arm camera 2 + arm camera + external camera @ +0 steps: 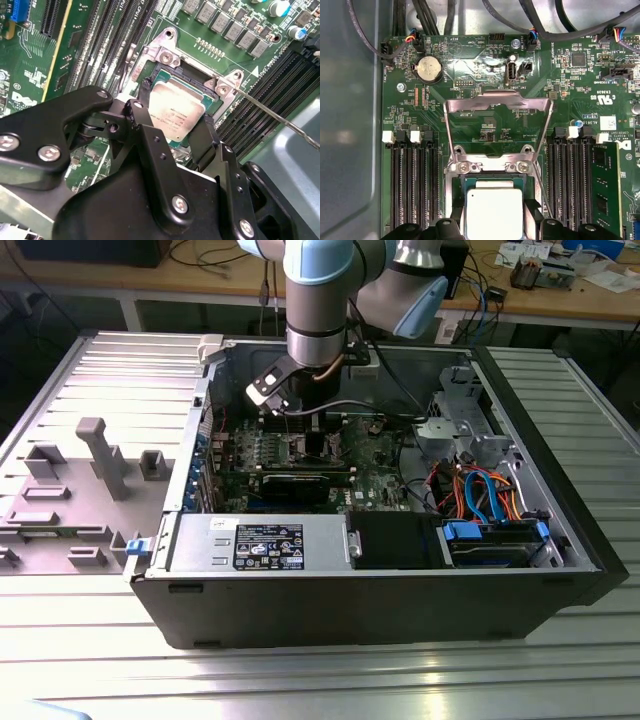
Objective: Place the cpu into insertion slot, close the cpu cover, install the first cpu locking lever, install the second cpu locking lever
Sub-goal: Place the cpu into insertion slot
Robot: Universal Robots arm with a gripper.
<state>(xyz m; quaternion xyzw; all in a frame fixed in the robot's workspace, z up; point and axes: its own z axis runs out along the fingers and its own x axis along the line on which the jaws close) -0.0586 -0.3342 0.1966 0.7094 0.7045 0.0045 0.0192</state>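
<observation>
We are looking at the arm reaching down into the open computer case, with the gripper hanging right over the socket on the green board. As far as we are able to judge, the fingers are pinching the chip by two opposite edges. They are sitting flush against its sides with no gap showing. We are reading that side grip as a way of keeping the chip flat and square to the socket. The chip is lying level inside the socket, directly between the fingers. The cover is standing open, tilted back away from the chip, and that is leaving the socket free. One thin lever is sticking out to the side, unlatched.
</observation>
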